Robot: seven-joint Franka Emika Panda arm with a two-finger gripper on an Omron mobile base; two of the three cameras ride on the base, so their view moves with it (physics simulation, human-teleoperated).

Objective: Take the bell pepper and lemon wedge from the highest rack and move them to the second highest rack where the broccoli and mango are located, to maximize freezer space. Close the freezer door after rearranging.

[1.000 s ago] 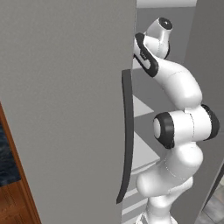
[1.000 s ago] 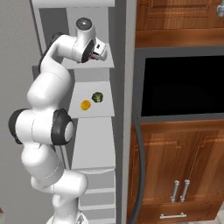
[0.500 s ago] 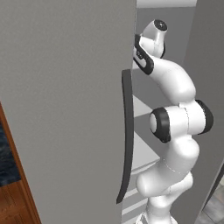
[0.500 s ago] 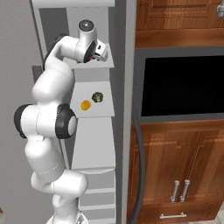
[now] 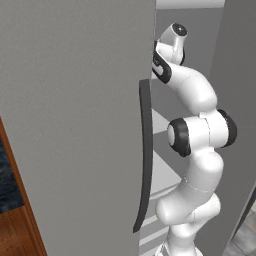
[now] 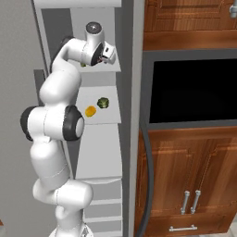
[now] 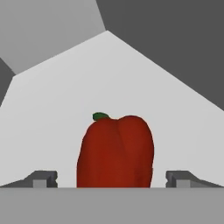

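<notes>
Broccoli (image 6: 102, 102) and mango (image 6: 90, 111) lie one rack below the released tool (image 7: 112, 177) facing the bell pepper (image 7: 115, 151).

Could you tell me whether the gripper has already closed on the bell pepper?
No, the gripper is open, its fingertips standing clear on either side of the bell pepper.

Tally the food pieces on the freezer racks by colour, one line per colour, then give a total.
Red: 1, glossy red bell pepper
Olive-yellow: 1, tiny olive-yellow lemon wedge, partly hidden behind the arm
Orange-yellow: 1, round orange-yellow mango
Green: 1, dark green broccoli floret
Total: 4
</notes>
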